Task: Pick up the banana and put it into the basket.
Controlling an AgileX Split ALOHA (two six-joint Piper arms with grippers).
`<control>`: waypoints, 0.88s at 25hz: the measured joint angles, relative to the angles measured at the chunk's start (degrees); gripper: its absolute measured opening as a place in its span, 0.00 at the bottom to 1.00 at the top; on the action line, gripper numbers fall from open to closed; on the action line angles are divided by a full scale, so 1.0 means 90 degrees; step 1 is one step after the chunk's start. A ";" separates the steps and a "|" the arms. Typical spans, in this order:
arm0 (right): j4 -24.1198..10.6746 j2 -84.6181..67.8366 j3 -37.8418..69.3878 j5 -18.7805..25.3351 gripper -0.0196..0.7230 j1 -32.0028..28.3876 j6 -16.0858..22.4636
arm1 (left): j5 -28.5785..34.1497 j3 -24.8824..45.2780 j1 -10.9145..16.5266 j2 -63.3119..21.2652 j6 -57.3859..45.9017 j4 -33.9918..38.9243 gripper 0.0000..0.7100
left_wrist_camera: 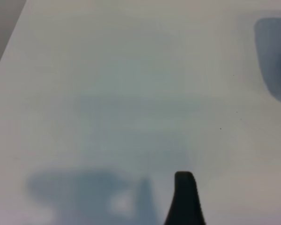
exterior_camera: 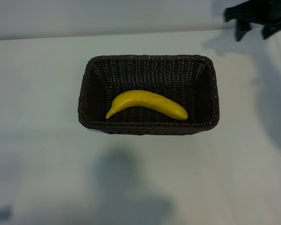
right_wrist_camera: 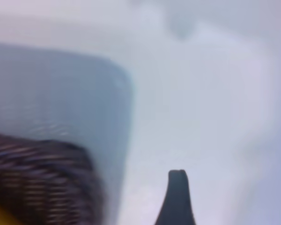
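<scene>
So the banana (exterior_camera: 146, 104) is lying flat on the floor of the basket (exterior_camera: 210, 93), running lengthwise along the side nearer the camera, with its thinner stem end pointing toward the left arm's side and nearly touching the front wall. That brown wicker basket sits roughly mid-table (exterior_camera: 37, 140), well clear of both arms. Up in the far corner on the right-arm side of the exterior view, the right gripper (exterior_camera: 254, 29) hangs above the table edge, jaws spread wide and nothing between them; its wrist camera catches one dark finger (right_wrist_camera: 176, 197) and a corner of the basket rim (right_wrist_camera: 42, 183) with a sliver of yellow. Over on the other side, the left gripper only shows up in its own wrist view as one dark fingertip (left_wrist_camera: 185, 199) over bare table, also wide open and holding nothing.
</scene>
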 joint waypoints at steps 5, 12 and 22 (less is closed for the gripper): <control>-0.0216 0.0000 0.0000 0.0330 0.83 -0.0616 -0.0212 | 0.0000 0.0000 0.0000 0.0000 -0.0007 0.0000 0.80; -0.0375 0.0000 0.0000 0.0352 0.82 -0.0893 -0.0461 | 0.0000 0.0000 0.0000 0.0000 -0.0005 0.0000 0.80; -0.0843 -0.0605 0.0579 0.0352 0.79 -0.0893 -0.0579 | 0.0000 0.0000 0.0000 0.0000 -0.0005 0.0000 0.80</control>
